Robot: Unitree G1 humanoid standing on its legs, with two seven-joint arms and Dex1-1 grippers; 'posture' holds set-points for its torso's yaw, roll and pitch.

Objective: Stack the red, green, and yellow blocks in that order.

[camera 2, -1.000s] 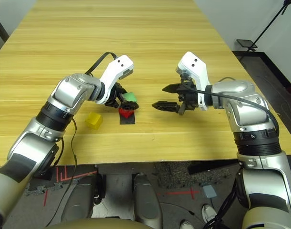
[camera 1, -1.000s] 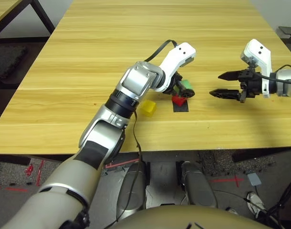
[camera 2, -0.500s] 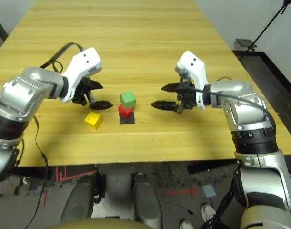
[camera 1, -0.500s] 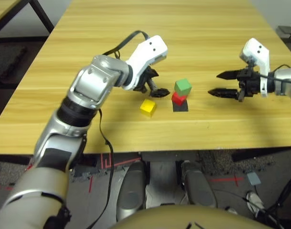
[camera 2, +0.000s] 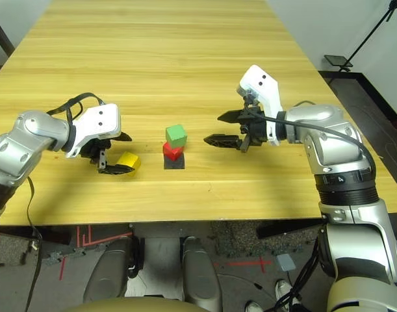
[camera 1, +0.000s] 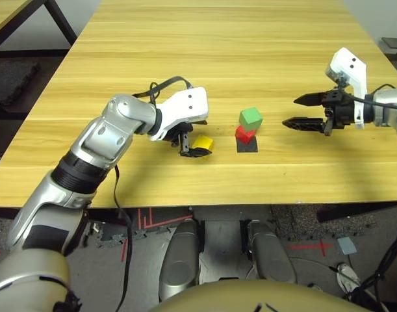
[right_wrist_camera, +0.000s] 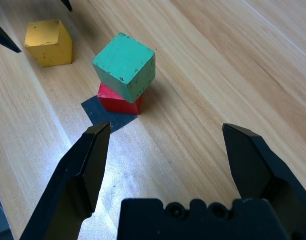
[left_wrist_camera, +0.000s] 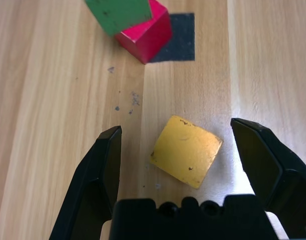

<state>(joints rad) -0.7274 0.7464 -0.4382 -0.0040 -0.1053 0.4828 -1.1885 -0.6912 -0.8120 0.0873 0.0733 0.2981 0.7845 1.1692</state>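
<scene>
The left gripper is released, its two black fingers spread wide. The yellow cube rests on the wooden desk between those fingertips, one finger on each side; in the wrist view, bare wood separates the cube from both fingers. Beyond the yellow cube, on the side toward the right gripper, the red cube sits partly on the flat black square patch. The green cube rests on top of the red cube, turned relative to it and overhanging its edge. The red and green cubes are located between the two grippers. Farther from the left gripper, past this stack, the right gripper is also released: fingers apart, nothing held, pointing toward the stack.
</scene>
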